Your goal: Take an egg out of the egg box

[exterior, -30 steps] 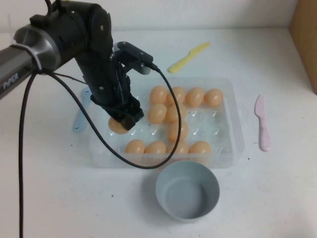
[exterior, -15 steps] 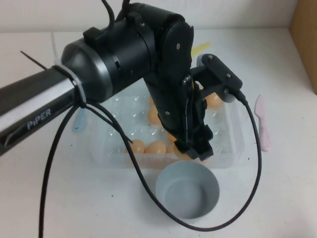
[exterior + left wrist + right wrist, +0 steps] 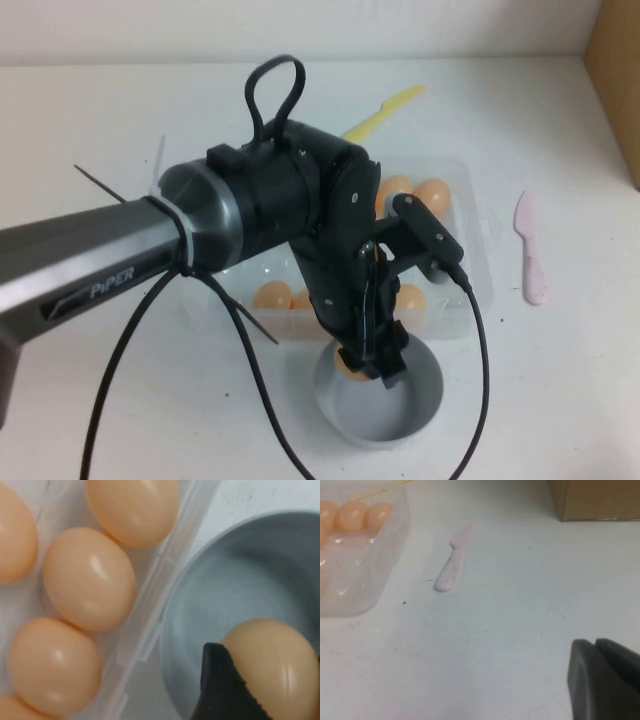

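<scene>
Over the round grey-blue bowl (image 3: 380, 395) we see our left gripper (image 3: 368, 368), which hangs down from the big black arm. It is pinching the egg (image 3: 347, 366) between its dark fingers (image 3: 220, 690), so the egg is out of its cup and up in the air above the bowl. From the wrist camera on that arm, the egg (image 3: 275, 670) sits right against one finger, with the inside of the bowl (image 3: 235, 590) under it. We cannot tell if the egg touches the bowl.

Just behind the bowl is the egg box (image 3: 470, 250), a clear tray on the white tabletop (image 3: 560, 400). Its near wall is just beside the rim of the bowl. More eggs rest in the cups of the box; we see two at the far end (image 3: 432, 193) and some along the near row (image 3: 272, 296), but the arm hides many of them. The left wrist camera shows a few of these eggs (image 3: 90, 577) lying close together inside the egg box (image 3: 165, 570).

A pink plastic knife (image 3: 530, 250) lies on the tabletop to the right of the box, apart from it. A yellow plastic knife (image 3: 385, 108) lies behind the box.

Our right gripper (image 3: 605, 680) is off to the side, low over bare tabletop, well away from the box. Its two fingers are pressed together with nothing between them. A brown cardboard box (image 3: 595, 500) stands far behind it.
</scene>
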You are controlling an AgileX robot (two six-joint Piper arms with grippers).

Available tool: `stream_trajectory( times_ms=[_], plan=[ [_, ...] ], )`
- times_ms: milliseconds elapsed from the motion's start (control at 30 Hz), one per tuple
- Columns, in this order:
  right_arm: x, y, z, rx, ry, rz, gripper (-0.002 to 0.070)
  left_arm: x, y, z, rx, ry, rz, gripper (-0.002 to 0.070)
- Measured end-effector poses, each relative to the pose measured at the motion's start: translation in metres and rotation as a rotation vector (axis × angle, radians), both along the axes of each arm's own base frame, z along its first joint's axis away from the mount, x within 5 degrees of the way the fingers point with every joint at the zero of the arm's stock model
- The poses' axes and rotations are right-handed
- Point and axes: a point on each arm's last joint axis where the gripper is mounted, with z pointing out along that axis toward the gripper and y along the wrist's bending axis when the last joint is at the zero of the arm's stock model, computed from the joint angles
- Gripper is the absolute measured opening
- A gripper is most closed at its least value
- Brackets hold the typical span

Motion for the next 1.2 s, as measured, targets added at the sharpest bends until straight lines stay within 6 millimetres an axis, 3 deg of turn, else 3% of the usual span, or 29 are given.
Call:
stream_trajectory(
  times_ms=[367, 567, 733, 933, 1067, 1200],
  plan=[
    [0.000, 0.000, 0.000, 0.000, 0.000, 0.000, -0.0018, 0.001, -0.006, -0.022, -0.032, 0.021, -0.018, 0.0326],
    [0.000, 0.000, 0.000, 0.000, 0.000, 0.000, -0.0018, 0.001, -0.007, -0.025, -0.031, 0.026, -0.017, 0.0429],
    [0.000, 0.000, 0.000, 0.000, 0.000, 0.000, -0.0018, -0.003, -0.004, -0.005, -0.073, -0.003, -0.015, 0.0450],
    [0.000, 0.000, 0.000, 0.000, 0.000, 0.000, -0.0018, -0.018, 0.013, 0.046, -0.179, -0.106, -0.016, 0.0449],
    [0.000, 0.000, 0.000, 0.000, 0.000, 0.000, -0.0018, -0.037, 0.035, 0.071, -0.311, -0.244, 0.004, 0.0379],
    [0.000, 0.000, 0.000, 0.000, 0.000, 0.000, -0.0018, -0.063, 0.066, 0.075, -0.430, -0.373, 0.032, 0.0182]
  ],
)
